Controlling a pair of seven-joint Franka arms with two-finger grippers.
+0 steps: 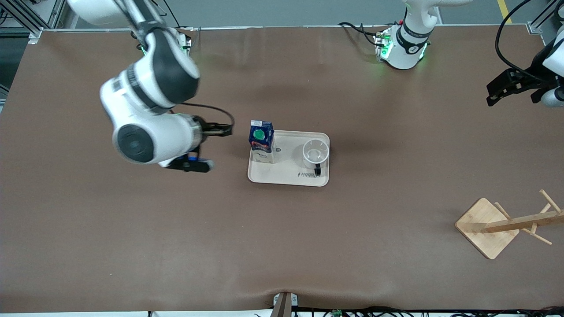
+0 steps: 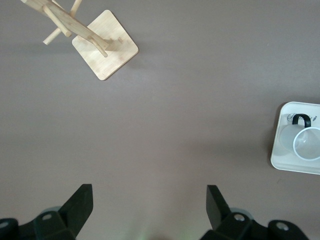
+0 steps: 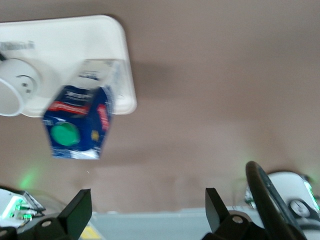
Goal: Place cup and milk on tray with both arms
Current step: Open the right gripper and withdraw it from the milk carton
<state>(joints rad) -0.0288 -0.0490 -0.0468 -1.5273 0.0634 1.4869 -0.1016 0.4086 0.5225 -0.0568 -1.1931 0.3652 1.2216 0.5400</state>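
Observation:
The cream tray (image 1: pixel 288 176) lies mid-table. The dark blue milk carton (image 1: pixel 261 140) stands upright on the tray's edge toward the right arm's end. The white cup (image 1: pixel 315 153) stands upright on the tray's other half, its black handle toward the front camera. My right gripper (image 1: pixel 211 147) is open and empty, just off the tray beside the milk, apart from it. Its wrist view shows the milk (image 3: pixel 80 122), tray (image 3: pixel 75 45) and cup (image 3: pixel 10 95) past the open gripper (image 3: pixel 148 210). My left gripper (image 1: pixel 495 92) is open and empty, raised at the left arm's end, waiting; its wrist view (image 2: pixel 150 205) shows the tray (image 2: pixel 287 155) and cup (image 2: pixel 307 142).
A wooden rack with pegs stands upright on its square base (image 1: pixel 484 226) near the front camera at the left arm's end; it also shows in the left wrist view (image 2: pixel 105 45). Brown tabletop surrounds the tray.

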